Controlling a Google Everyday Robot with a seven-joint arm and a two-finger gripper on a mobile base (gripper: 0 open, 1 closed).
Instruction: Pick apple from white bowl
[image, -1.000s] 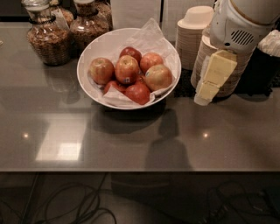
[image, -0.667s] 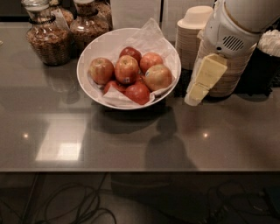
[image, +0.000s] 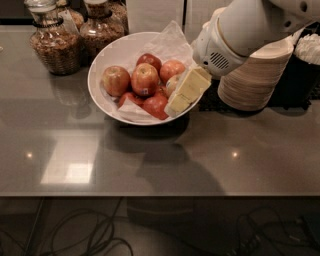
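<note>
The white bowl (image: 102, 60) stands at the back middle of the grey counter, lined with white paper and holding several apples. The apple (image: 145, 77), streaked red over yellow with a pale sticker low on its side, sits in the middle of the bowl. A golden-tan apple (image: 116, 80) lies to its left and a deep red one (image: 149, 61) behind it. My gripper (image: 173, 107) reaches down from the upper right over the bowl's right rim. Its yellow tip is just right of a front red apple (image: 155, 106) and partly hides another apple behind it.
Two glass jars (image: 51, 45) of snacks stand at the back left. A stack of beige disposable bowls (image: 252, 80) stands right of the white bowl, under my arm. A dark container (image: 302, 70) is at the far right. The counter's front edge runs across the lower frame.
My gripper has moved left and down from beside the stacked beige bowls to over the white bowl's right rim. The apples have not moved.
</note>
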